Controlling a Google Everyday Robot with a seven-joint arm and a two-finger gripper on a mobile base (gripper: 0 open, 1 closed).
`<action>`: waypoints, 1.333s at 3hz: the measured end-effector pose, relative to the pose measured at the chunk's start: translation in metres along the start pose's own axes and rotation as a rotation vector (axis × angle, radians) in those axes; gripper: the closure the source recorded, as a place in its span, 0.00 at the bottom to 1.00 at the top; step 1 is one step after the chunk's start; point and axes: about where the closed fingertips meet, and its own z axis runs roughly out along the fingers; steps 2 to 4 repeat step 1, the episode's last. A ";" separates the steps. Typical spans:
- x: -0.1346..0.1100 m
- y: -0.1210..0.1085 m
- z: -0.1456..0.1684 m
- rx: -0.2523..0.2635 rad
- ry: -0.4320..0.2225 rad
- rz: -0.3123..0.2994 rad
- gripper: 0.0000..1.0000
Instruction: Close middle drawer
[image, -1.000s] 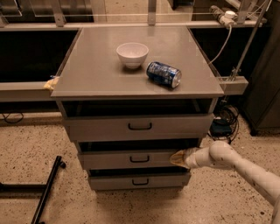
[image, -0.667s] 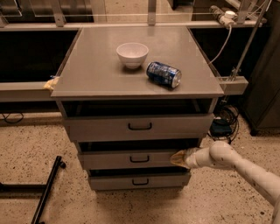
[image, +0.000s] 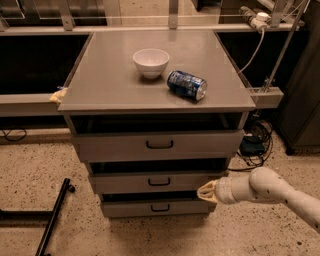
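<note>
The middle drawer (image: 130, 182) stands partly open under the front edge of the bench (image: 150, 102), with the gripper (image: 206, 192) clear of the right end of its front; whether the gripper is open or closed I cannot tell. The pushing step seems in hand, and the next move calls for a straight press toward the back edge.

- The gripper (image: 202, 192) has been raised slightly and drawn back: in the picture it was level with the handle (image: 159, 181) of the middle drawer (image: 125, 183) and is now found at that front's lower right corner.
- The arm (image: 270, 187) behind it has been raised likewise.
</note>
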 end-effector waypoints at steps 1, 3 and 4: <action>-0.003 0.008 0.001 -0.016 0.001 -0.007 0.82; -0.003 0.008 0.001 -0.016 0.001 -0.007 0.82; -0.003 0.008 0.001 -0.016 0.001 -0.007 0.82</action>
